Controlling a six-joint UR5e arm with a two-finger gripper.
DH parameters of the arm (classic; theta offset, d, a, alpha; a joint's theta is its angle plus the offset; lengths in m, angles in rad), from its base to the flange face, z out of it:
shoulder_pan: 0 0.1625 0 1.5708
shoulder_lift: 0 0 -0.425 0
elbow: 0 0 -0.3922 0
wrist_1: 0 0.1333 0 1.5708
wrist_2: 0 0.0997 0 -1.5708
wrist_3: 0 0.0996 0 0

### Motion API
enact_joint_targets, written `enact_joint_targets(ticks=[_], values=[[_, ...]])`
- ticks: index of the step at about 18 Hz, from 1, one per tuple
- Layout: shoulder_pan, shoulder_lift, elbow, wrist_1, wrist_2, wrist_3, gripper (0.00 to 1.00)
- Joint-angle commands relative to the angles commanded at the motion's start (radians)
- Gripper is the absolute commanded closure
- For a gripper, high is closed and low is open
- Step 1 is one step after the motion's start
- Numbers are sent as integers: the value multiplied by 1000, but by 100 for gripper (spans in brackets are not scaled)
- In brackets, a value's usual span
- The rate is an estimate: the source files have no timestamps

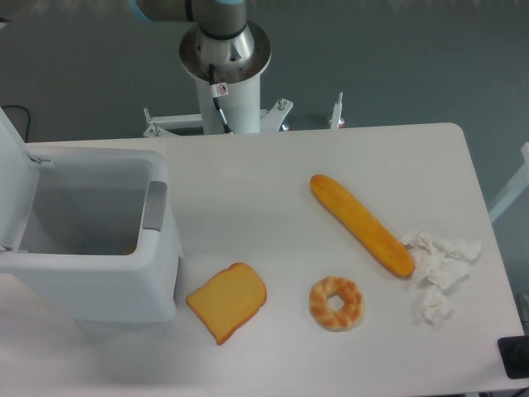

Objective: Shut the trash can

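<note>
The trash can point(99, 248) sat at the left edge of the table point(273, 165), toward the front-left corner, w/ its lid point(15, 178) swung up and back at the far left, partly cut off by the frame. Bin mouth was wide open; the grey latch tab point(154, 205) on its right rim had nothing engaged. A hint of orange showed low inside, too small to tell what.

Only the arm's base column point(225, 62) showed at the back edge. The gripper was out of view, so can't tell how wide its fingers stood or whether it held anything.

Progress, as I judged it: nothing done yet. Lid was up, no contact visible. Left to do: reach the lid, tip it fwd and down onto the rim.

Elsewhere: toast slice point(227, 301) near the front edge beside the bin, bagel point(335, 303) right of it, long bread roll point(361, 223) mid-right, crumpled tissue point(440, 269) by the right edge.
</note>
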State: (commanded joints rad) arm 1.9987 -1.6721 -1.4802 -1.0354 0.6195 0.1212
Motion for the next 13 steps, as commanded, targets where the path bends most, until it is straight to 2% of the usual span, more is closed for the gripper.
enact_joint_targets(ticks=[5, 8, 13], values=[[48, 9, -8, -2, 61, 0, 0], [61, 11, -12, -2, 153, 6, 0], [97, 11, -20, 0, 224, 15, 0]])
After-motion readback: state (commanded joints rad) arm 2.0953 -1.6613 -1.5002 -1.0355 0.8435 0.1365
